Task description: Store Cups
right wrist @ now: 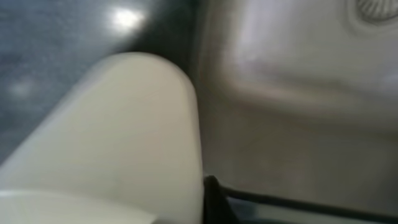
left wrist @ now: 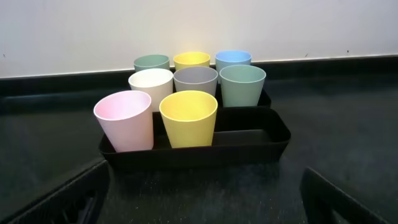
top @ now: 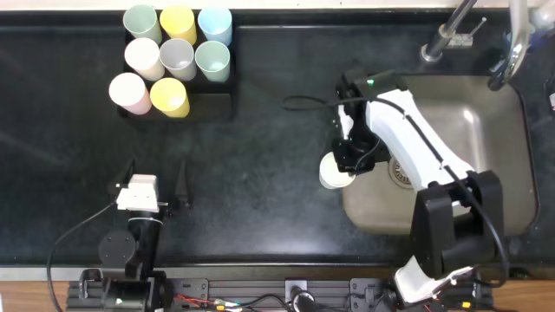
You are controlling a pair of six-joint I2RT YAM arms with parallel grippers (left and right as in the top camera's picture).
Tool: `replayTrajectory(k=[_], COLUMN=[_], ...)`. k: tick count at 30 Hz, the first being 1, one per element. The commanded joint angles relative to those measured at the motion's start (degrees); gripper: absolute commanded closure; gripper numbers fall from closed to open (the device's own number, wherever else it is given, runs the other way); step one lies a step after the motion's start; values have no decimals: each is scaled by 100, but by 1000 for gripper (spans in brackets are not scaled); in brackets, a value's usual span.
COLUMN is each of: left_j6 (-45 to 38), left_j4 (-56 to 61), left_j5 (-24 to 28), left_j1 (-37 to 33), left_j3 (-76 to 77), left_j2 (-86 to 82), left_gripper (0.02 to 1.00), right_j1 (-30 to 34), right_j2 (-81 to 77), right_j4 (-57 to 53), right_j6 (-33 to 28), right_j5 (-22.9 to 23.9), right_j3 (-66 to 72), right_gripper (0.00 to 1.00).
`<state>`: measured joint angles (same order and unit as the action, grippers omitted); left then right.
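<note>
Holding a cream cup (top: 332,176) clamped between its fingers, the right pincer (top: 343,165) is hanging over the sink (top: 486,121) edge below it, the cup's long axis near upright, mouth seemingly upward. The left pincer (top: 154,178) is gaping empty, the cup-filled tray (left wrist: 205,155) ahead of it on the worktop (top: 260,199).

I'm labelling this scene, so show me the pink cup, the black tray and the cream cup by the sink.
pink cup (left wrist: 124,124): left wrist view, on its side wall.
black tray (left wrist: 242,154): left wrist view, on its front wall.
cream cup (right wrist: 124,130): right wrist view, on its side.

Dark countertop (top: 260,191), steel sink (top: 494,130), drain (top: 401,172), faucet (top: 447,33).
</note>
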<state>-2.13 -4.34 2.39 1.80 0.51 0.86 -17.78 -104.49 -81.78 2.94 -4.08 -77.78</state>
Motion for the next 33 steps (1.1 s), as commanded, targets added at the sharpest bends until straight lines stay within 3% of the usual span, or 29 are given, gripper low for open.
replayTrajectory(k=[1,6,13,25,33], left_j6=[-87,-87,-87,-87,-87], left_j4=[-22,-22,-22,-22,-24], left_j5=[72,72,72,72,72], left_j1=[-35,-35,-35,-35,-35], left_j3=[-7,-7,-7,-7,-7], left_j2=[-48,-48,-48,-48,-48], left_gripper=[18,18,18,18,20], right_j1=[-31,-33,-136,-1001,-1650], right_j2=[31,352,446,-793,-1738], right_j4=[74,144,-203,103,522], right_j6=[94,94,68,-74,234], right_j5=[114,92,70,-1147,-1239], right_j3=[26,-225,-2085,-4903,-5322], right_gripper=[956,958,958,961,961])
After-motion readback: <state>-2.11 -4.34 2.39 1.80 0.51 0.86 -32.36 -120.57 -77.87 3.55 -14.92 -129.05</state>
